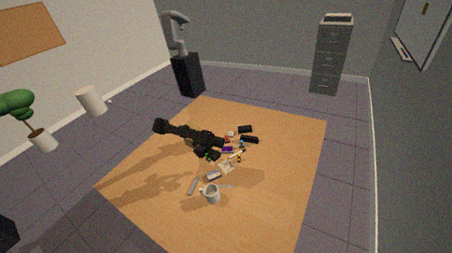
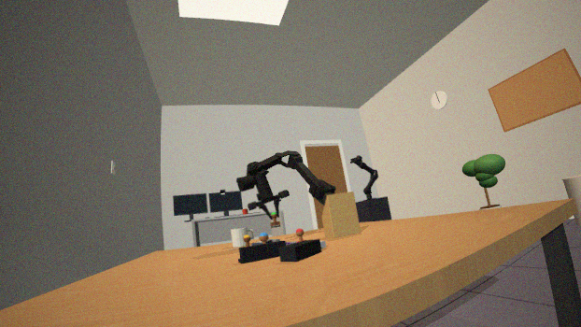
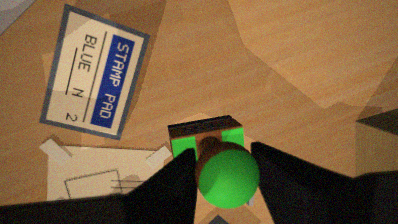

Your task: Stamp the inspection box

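Note:
My gripper (image 1: 207, 154) (image 2: 274, 213) (image 3: 223, 153) is shut on the green-knobbed stamp (image 1: 209, 160) (image 2: 276, 223) (image 3: 229, 179). It holds the stamp in the air above the bench; its printing face is hidden. The card (image 1: 225, 166) (image 3: 100, 157) is taped down, lower left in the wrist view. The visible part of its box outline (image 3: 92, 175) holds no clear print; my finger hides the rest. A flat case labelled STAMP PAD BLUE (image 1: 213, 175) (image 3: 85, 65) lies beside the card. A purple-topped pad (image 1: 227, 149) lies near the stamps in the top view.
Red-knobbed (image 1: 227, 139) (image 2: 300, 232), blue-knobbed (image 1: 241, 143) (image 2: 263, 237) and yellow-knobbed (image 1: 239, 157) (image 2: 247, 239) stamps stand near two black blocks (image 1: 244, 129) (image 1: 249, 140). A mug (image 1: 212, 194) (image 2: 238, 237), a grey bar (image 1: 193, 186) and a tan block (image 2: 343, 215) stand or lie around.

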`<state>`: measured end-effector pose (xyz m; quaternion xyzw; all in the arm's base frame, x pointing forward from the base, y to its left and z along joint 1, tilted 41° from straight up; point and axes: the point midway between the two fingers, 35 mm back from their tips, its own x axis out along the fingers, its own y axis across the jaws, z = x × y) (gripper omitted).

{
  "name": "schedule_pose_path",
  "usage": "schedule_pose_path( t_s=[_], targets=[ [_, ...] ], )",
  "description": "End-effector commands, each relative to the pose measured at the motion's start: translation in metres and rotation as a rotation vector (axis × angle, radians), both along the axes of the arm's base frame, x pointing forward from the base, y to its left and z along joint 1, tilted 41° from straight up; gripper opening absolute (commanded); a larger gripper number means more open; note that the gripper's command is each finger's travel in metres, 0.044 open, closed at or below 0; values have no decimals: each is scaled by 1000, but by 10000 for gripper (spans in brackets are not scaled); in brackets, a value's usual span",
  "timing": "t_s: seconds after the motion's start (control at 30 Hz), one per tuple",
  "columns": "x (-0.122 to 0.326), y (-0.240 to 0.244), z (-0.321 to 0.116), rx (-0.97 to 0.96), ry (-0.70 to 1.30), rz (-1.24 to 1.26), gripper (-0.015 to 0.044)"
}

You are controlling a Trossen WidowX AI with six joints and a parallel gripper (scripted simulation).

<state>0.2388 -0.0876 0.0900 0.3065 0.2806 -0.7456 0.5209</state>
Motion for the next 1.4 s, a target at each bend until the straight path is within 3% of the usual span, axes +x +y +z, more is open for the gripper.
schedule_pose_path(
  t_s=[0.0, 1.37],
  targets=[
    [-15, -3, 1, -3, 4, 3, 0],
    [-30, -42, -40, -4, 3, 3, 0]
  ],
)
